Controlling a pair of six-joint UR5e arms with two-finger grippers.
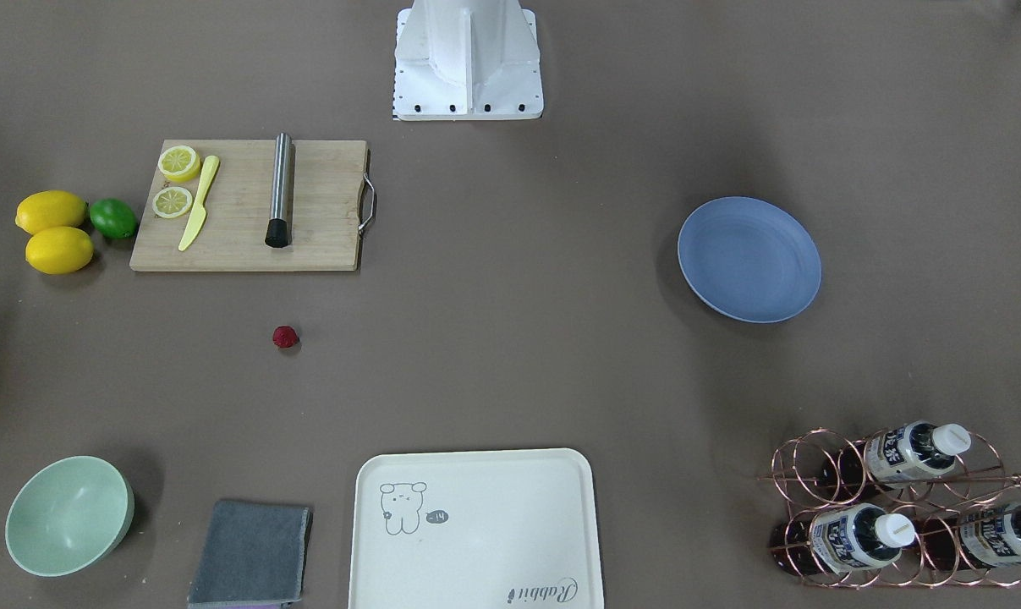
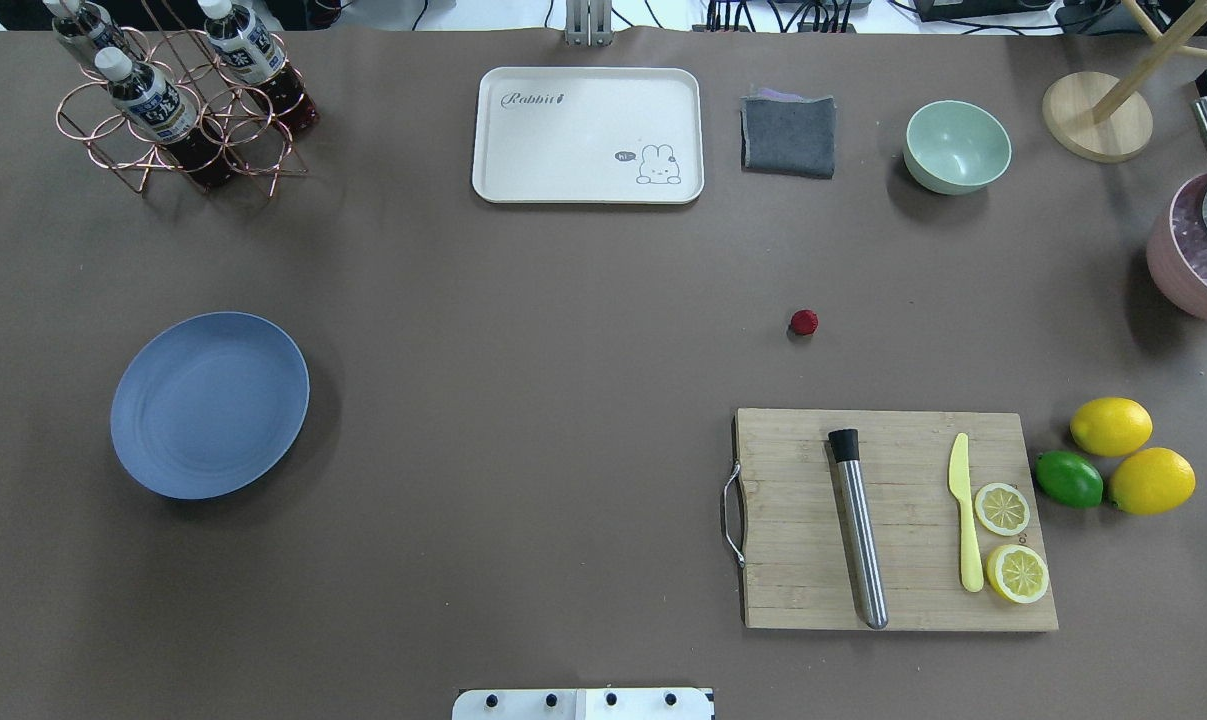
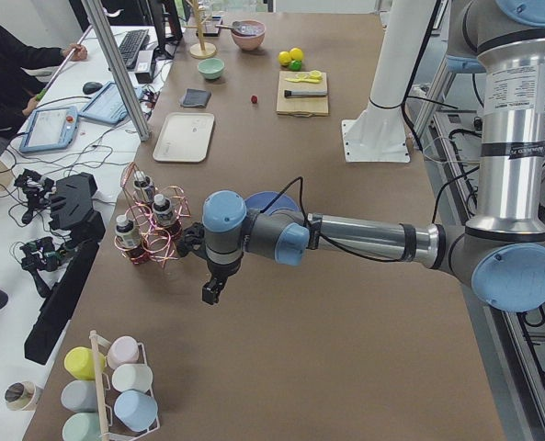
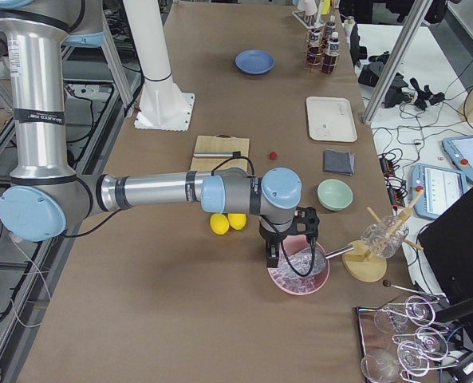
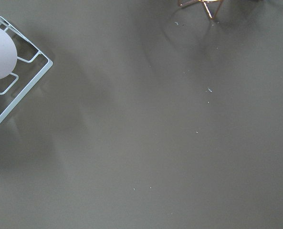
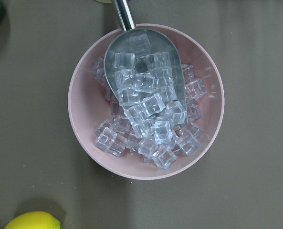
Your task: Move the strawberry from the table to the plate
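The strawberry [image 2: 803, 322] is a tiny dark red berry lying alone on the brown table [image 2: 523, 330], just beyond the cutting board; it also shows in the front view [image 1: 285, 337]. The blue plate [image 2: 209, 404] sits bare far off on the table's left half [image 1: 749, 259]. Neither arm reaches into the overhead or front view. My left gripper [image 3: 212, 292] hangs over the table's left end beside the bottle rack, and my right gripper [image 4: 276, 259] hangs over a pink ice bowl at the right end. The right one is wide open; whether the left one is open or shut, I cannot tell.
A wooden cutting board [image 2: 893, 520] carries a steel muddler, a yellow knife and lemon slices, with lemons [image 2: 1111, 426] and a lime beside it. Along the far edge stand a cream tray [image 2: 588, 135], grey cloth, green bowl [image 2: 957, 146] and copper bottle rack [image 2: 178, 100]. The pink ice bowl [image 6: 84, 119] holds a scoop.
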